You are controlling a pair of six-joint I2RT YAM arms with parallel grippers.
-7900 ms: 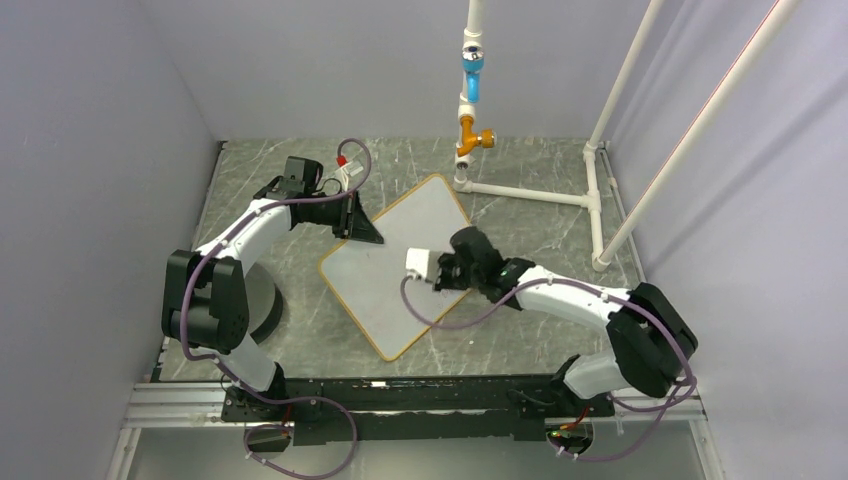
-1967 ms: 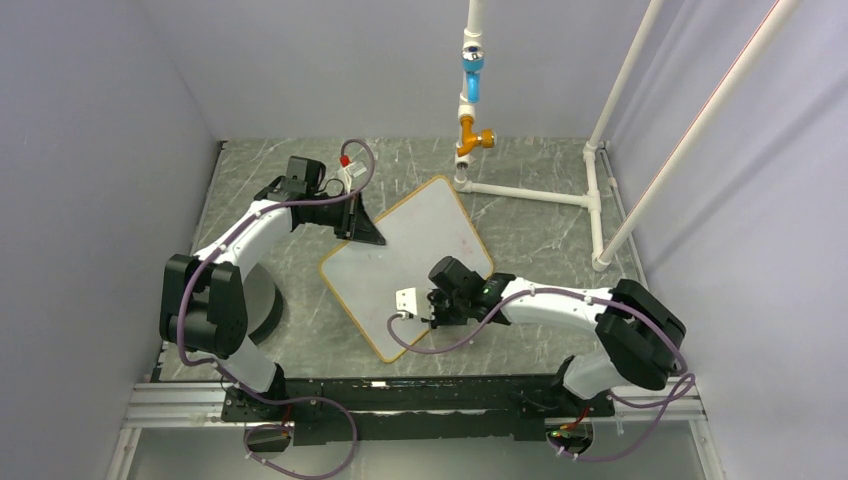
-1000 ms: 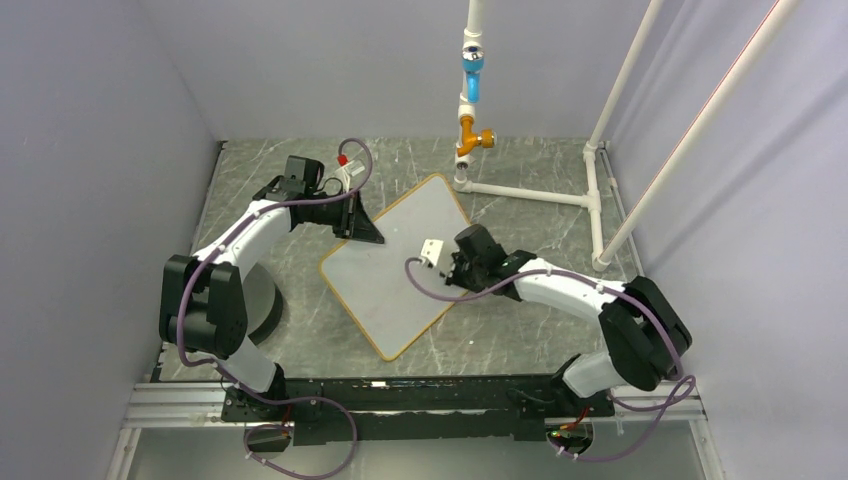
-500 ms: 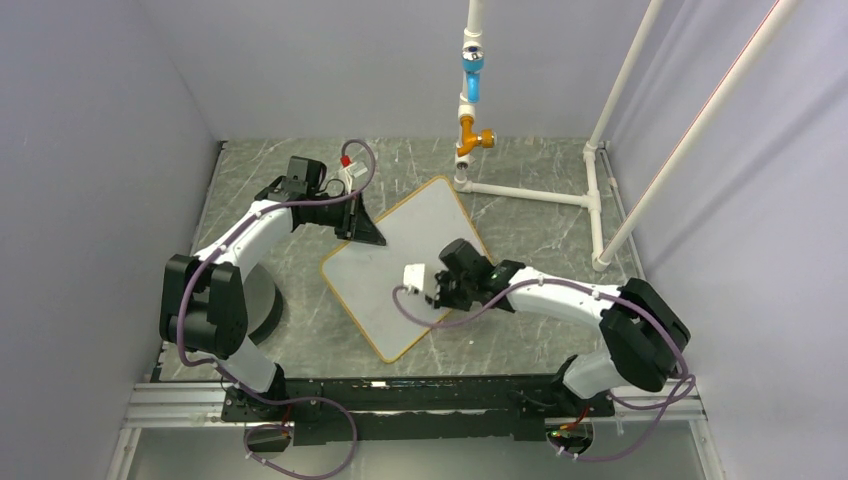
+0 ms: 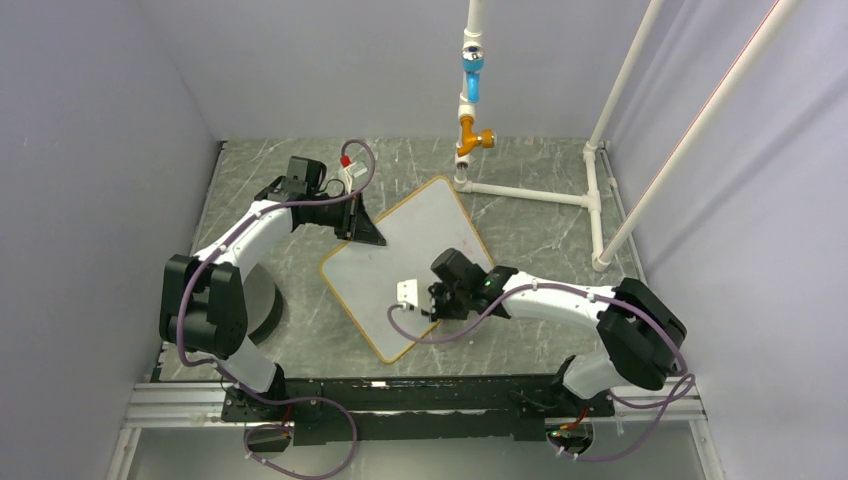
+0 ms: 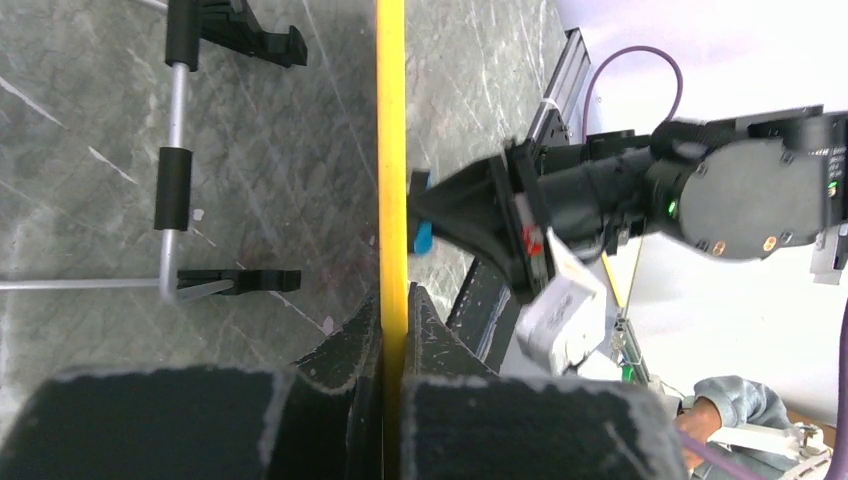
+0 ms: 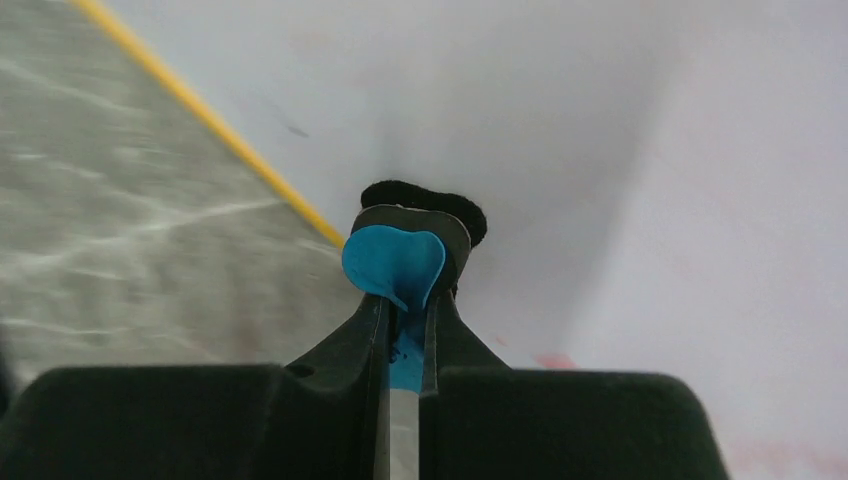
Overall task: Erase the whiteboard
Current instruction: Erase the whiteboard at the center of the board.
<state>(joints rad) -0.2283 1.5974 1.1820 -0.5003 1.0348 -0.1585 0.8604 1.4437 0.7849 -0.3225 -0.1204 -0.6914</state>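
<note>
The whiteboard [image 5: 425, 235] is held up at a slant, turned like a diamond, over the grey marble table, with a thin yellow frame [image 6: 391, 150]. My left gripper [image 5: 365, 232] is shut on the frame at the board's upper left edge, and the yellow strip runs between its jaws [image 6: 392, 310]. My right gripper [image 5: 432, 303] is shut on the small blue-and-black eraser [image 7: 395, 262], whose black pad presses on the white surface [image 7: 600, 150] near the board's lower right part. A faint red smudge [image 7: 553, 360] remains beside the eraser. Two black clip feet [image 6: 235, 283] show under the board in the left wrist view.
A white pipe frame [image 5: 530, 192] stands at the back right, with blue and orange fittings [image 5: 470, 75] on its upright. A black round base [image 5: 265, 310] sits by the left arm. Grey walls close in on the left, back and right.
My right gripper has swept the eraser from the board's upper middle down towards its near corner. The left gripper and the board have not moved.
</note>
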